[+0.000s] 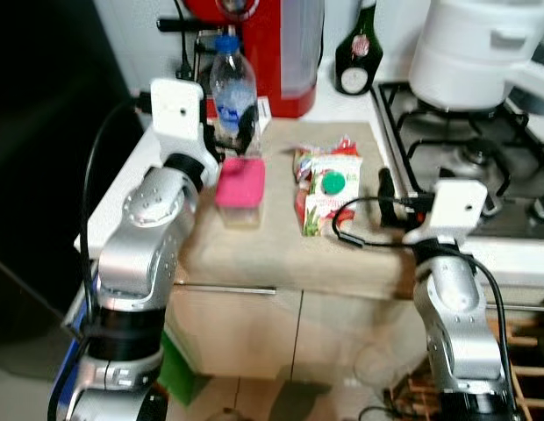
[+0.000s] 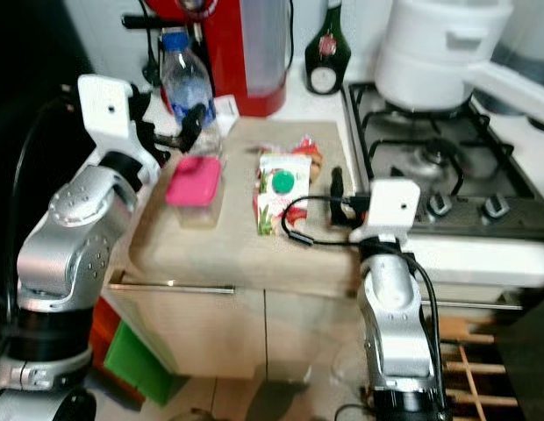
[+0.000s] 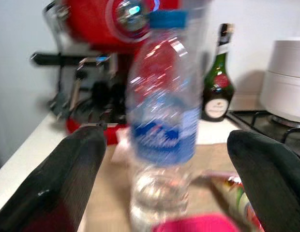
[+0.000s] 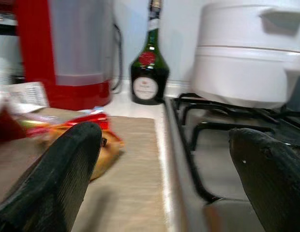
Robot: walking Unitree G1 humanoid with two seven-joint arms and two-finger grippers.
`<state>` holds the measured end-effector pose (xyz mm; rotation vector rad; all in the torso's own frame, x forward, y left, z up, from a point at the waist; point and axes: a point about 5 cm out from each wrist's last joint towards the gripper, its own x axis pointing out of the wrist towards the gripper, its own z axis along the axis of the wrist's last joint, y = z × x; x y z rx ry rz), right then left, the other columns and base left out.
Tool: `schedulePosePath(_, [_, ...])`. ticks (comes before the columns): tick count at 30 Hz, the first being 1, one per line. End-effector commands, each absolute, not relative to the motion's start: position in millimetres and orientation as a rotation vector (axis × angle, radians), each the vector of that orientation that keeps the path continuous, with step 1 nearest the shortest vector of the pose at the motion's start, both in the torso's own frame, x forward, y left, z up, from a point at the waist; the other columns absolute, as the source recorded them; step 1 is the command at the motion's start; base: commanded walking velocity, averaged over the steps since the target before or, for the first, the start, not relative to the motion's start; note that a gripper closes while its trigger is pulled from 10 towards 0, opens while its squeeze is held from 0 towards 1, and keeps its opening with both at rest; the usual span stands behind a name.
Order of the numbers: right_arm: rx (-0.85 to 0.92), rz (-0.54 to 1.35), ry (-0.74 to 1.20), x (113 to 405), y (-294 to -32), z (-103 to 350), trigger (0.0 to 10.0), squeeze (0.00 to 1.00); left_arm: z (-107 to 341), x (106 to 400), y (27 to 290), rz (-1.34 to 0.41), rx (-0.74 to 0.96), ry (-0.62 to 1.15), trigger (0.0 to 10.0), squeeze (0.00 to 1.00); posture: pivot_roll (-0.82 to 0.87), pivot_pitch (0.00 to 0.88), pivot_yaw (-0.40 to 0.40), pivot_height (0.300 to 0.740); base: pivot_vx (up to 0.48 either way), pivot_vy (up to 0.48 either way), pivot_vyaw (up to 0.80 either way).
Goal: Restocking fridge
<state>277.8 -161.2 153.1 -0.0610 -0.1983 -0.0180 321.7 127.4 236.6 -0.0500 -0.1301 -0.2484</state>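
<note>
One water bottle [image 1: 232, 88], one pink-lidded box [image 1: 240, 191] and one snack packet [image 1: 327, 189] stand on the tabletop [image 1: 281, 246]. The left pincer [image 3: 164, 159] reaches far-left, spread wide either side of the bottle, gripping nothing. The right pincer [image 4: 164, 164] hovers above the tabletop's right edge, wide open, empty, beside the stove [image 1: 465, 140].

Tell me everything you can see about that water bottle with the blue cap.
The water bottle is clear plastic with a blue screw cap and a blue and white label around its middle. It stands upright on the beige counter, in front of the red coffee machine and just behind the pink-lidded box. The left gripper is open, one black finger on each side of it, not yet closed on it.
</note>
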Motion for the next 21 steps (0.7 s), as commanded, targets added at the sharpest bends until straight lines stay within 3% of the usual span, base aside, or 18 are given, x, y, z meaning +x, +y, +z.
schedulePosePath(1, [-0.078, 0.013, -0.210, 277.4, -157.1, 159.1, 10.0, 0.10, 240.9, 320.8, 128.1, -0.236, -0.069, -0.121, 10.0, 0.00, 0.00, 0.000, -0.001, 0.740, 0.000, 0.000, 0.00])
schedulePosePath(11, [-0.097, 0.047, -0.210, 287.9, -154.3, 162.5, 10.0, 0.10, 232.3, 322.2, 95.2, -0.311, -0.025, -0.023, 10.0, 0.00, 0.01, 0.000, -0.037, 0.740, 0.000, 0.000, 0.00])
schedulePosePath(21, [-0.086, 0.044, -0.210, 290.4, -148.8, 159.5, 10.0, 0.10, 232.5, 334.6, 91.4, -0.262, 0.099, -0.019, 10.0, 0.00, 0.00, 0.000, -0.013, 0.740, 0.000, 0.000, 0.00])
